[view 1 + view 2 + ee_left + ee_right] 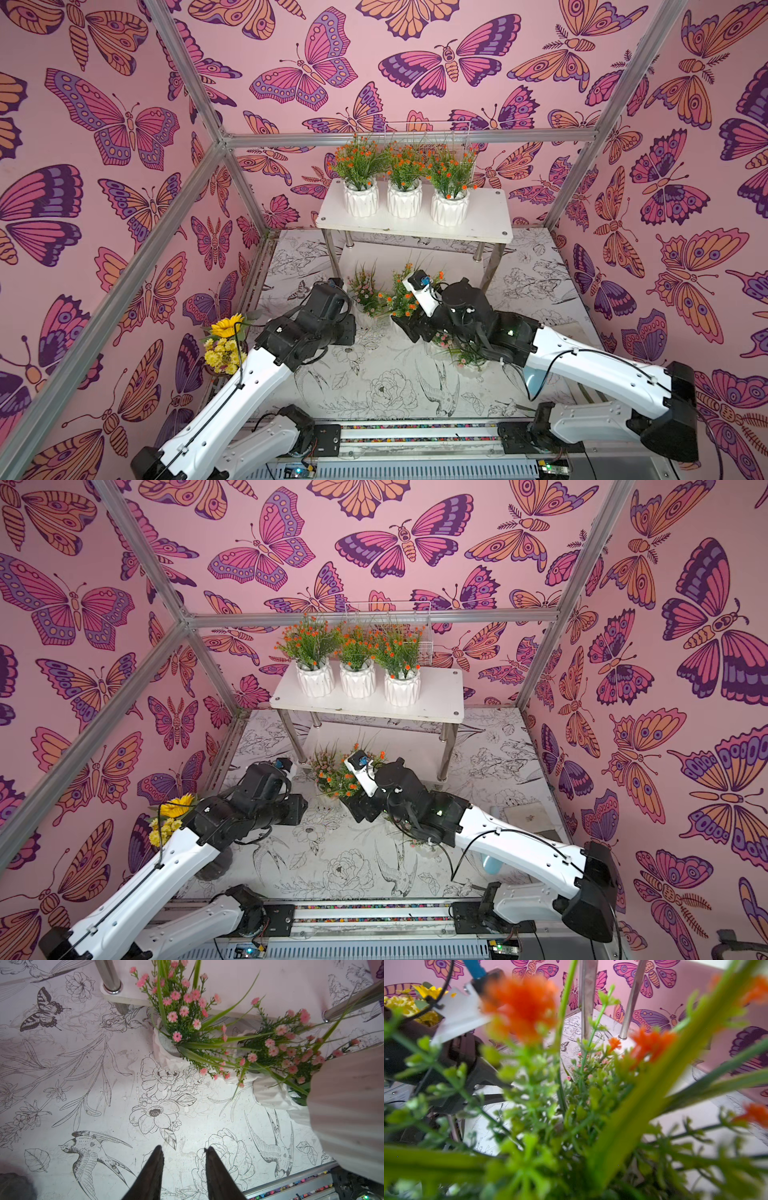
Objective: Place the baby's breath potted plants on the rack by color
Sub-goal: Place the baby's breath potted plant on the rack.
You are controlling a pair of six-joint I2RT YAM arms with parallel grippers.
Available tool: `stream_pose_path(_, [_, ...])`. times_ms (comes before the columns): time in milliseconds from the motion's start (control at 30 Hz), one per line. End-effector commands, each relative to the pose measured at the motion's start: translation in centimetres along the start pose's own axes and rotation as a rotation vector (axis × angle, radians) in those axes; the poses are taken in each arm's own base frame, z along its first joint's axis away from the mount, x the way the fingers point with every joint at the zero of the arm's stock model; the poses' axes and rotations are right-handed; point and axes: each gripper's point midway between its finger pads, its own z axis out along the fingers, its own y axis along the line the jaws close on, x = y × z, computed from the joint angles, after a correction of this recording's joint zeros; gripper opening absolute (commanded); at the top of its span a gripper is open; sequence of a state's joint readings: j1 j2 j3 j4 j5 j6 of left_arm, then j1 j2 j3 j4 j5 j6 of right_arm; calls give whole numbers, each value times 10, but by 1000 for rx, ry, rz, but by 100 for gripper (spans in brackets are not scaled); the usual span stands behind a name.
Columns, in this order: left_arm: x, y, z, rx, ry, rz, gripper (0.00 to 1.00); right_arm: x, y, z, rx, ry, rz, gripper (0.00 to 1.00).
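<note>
Orange sprig [521, 1007] up close; three pots [404, 201] atop rack [478, 220]

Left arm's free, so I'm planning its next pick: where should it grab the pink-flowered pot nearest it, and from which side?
I'd grip the pink baby's breath pot by its white ribbed body, below the rim. Come in level from the open side where the left tool is: sprigs fan out above, and a second pink pot crowds one flank.

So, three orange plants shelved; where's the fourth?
The orange plant shows in both top views, before the rack, at the right gripper, beside a pink plant.
</note>
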State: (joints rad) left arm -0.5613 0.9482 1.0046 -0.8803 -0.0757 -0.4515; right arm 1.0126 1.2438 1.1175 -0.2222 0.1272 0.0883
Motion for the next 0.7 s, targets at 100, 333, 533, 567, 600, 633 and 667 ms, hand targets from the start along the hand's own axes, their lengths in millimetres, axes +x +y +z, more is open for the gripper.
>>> stream_pose_path(100, [-10,-5,2,31,-59,-34,38,-54,-39,-34,110,-127,13,55])
stream_pose_path(333, [-12,-10,11,56,-59,-40,38,-77,-75,-54,204,-148,40,55])
stream_pose_path(533, [-14,-12,13,71,-80,-50,40,-94,-103,-70,266,-163,71,55])
stream_pose_path(567, [-13,-12,14,70,-77,-49,40,-97,-106,-74,270,-168,75,55])
stream_pose_path(600, [-13,-12,14,70,-78,-48,40,-101,-108,-78,272,-176,77,55])
stream_pose_path(633, [-13,-12,14,70,-76,-46,40,-105,-110,-82,275,-182,78,55])
stream_pose_path(667, [-13,-12,14,68,-76,-47,40,-108,-111,-86,278,-188,80,55])
